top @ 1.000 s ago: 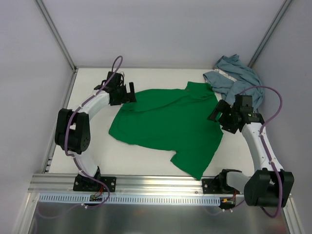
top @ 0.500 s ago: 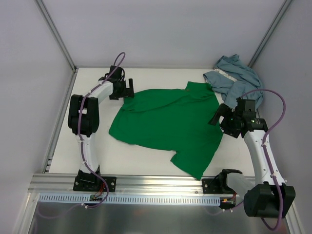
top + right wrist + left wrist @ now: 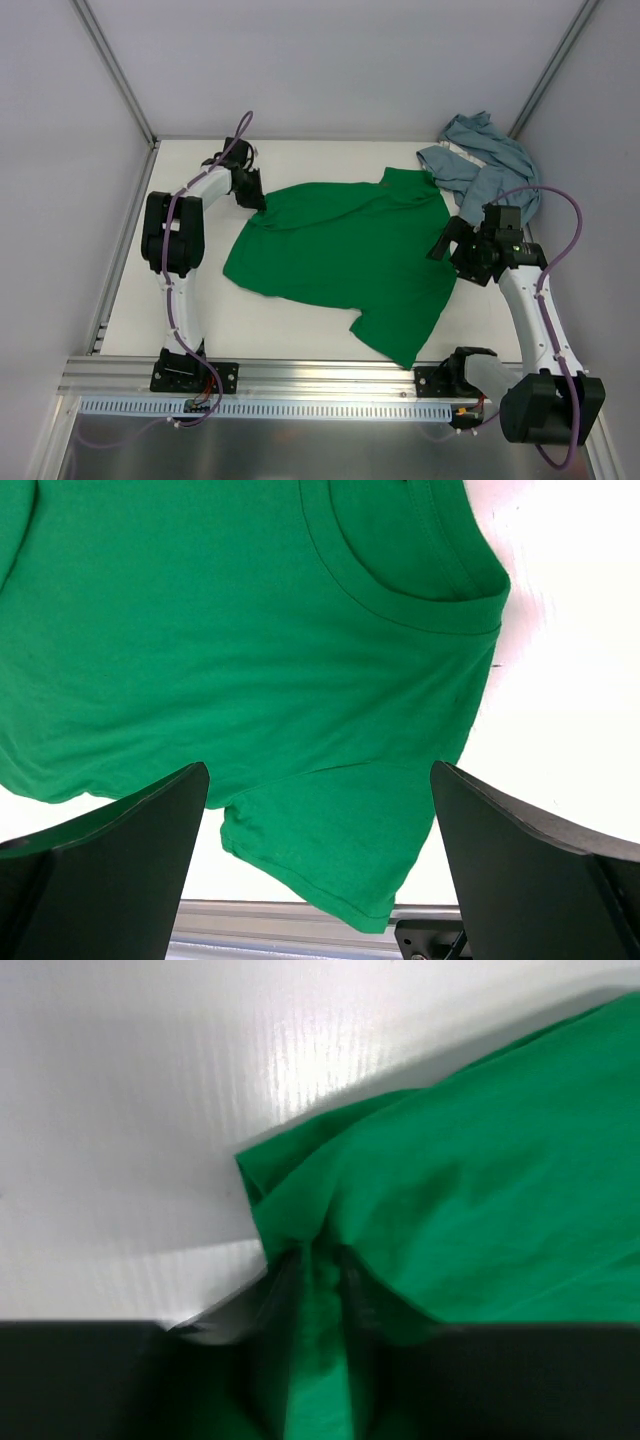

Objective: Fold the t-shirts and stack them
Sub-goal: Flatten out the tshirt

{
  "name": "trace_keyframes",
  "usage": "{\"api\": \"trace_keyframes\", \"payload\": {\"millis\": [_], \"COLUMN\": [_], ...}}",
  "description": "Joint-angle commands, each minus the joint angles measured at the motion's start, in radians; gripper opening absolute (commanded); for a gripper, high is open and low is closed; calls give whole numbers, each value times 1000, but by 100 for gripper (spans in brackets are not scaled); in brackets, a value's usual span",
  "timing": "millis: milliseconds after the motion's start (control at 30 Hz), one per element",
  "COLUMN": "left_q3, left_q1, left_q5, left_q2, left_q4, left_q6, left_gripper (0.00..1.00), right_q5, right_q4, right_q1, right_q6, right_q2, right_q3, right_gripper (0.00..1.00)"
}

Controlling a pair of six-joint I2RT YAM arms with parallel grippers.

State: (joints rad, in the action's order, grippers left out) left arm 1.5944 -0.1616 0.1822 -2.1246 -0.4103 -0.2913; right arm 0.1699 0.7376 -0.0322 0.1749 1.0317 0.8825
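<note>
Top external view: green t-shirt lies flat, lengthwise left to right, collar end beside the wide-open right gripper, opposite corner pinched in the left gripper

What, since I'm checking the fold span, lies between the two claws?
Only the green t-shirt, spread from left claw to right claw; the top view shows it.

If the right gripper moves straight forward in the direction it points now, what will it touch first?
Probably the green t-shirt, near its collar: the open right gripper faces it with nothing between. Its height above the cloth is unclear.
</note>
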Motion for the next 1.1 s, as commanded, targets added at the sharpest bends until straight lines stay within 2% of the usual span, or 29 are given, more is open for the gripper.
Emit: {"api": "trace_keyframes", "payload": {"millis": [0, 33, 467, 667, 833, 1067], "left_q3": [32, 35, 52, 85, 6, 10], "left_q1": [14, 13, 16, 22, 34, 47], "left_q5": [83, 88, -62, -78, -89, -173], "left_q2": [9, 11, 178, 150, 169, 204], "left_q4": [-16, -22, -35, -102, -55, -18], "left_q6": [-32, -38, 1, 24, 18, 27], "left_gripper": [7, 0, 0, 0, 0, 0], "right_q5": [-1, -1, 14, 20, 16, 17], "right_q4": [-14, -14, -47, -50, -43, -37], "right_q1": [-2, -2, -2, -2, -2, -2], "right_q6": [2, 2, 6, 8, 0, 0], "right_q2": [2, 2, 8, 5, -1, -5], "right_q3": [-7, -8, -53, -59, -59, -57], "right_gripper": [100, 99, 99, 99, 99, 100]}}
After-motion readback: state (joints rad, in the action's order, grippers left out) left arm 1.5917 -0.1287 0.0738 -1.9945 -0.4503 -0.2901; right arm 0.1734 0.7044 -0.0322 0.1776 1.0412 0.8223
